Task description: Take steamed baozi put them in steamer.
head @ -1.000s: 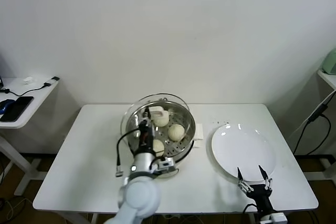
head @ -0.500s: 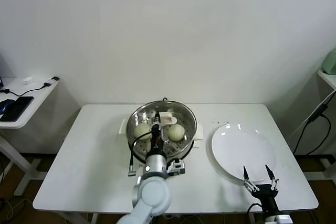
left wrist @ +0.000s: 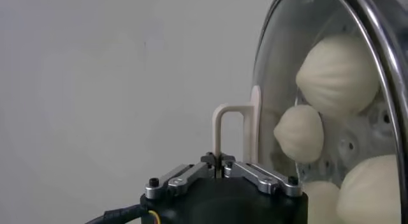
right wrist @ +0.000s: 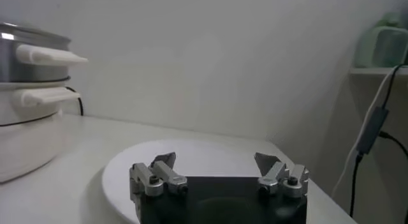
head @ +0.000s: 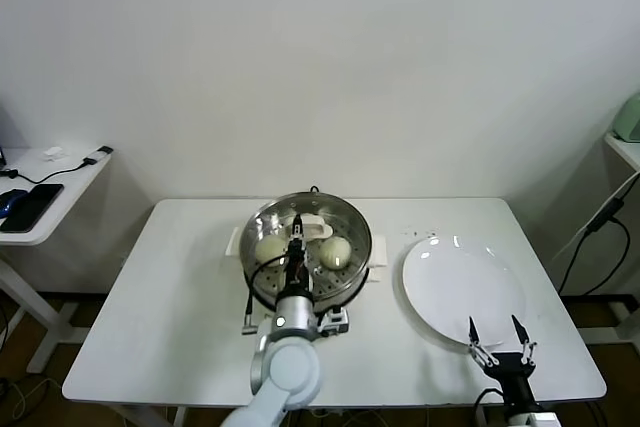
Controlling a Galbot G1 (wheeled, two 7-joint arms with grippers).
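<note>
The steamer point(head: 357, 234) stands mid-table, a shiny steel pot on a cream-white base. Baozi point(head: 270, 247) lie on its perforated tray, another point(head: 336, 251) to the right. My left gripper point(head: 296, 235) is over the pot, shut on the white handle point(left wrist: 228, 131) of the round glass lid point(left wrist: 278, 78), which sits level over the pot's mouth. Through the glass in the left wrist view I see several baozi point(left wrist: 340, 73). My right gripper point(head: 497, 341) hangs open at the table's front right, nothing between its fingers; its wrist view shows the gripper point(right wrist: 217, 165) and the steamer point(right wrist: 25, 53) far off.
A flat white plate point(head: 463, 287) lies right of the steamer, just beyond the right gripper. A side table point(head: 40, 182) with a phone stands at the far left. A shelf point(head: 625, 147) with a dangling cable is at the far right.
The left gripper carried the glass lid from the steamer's left side rightward over the pot. The right gripper drew back toward the table's front right edge.
</note>
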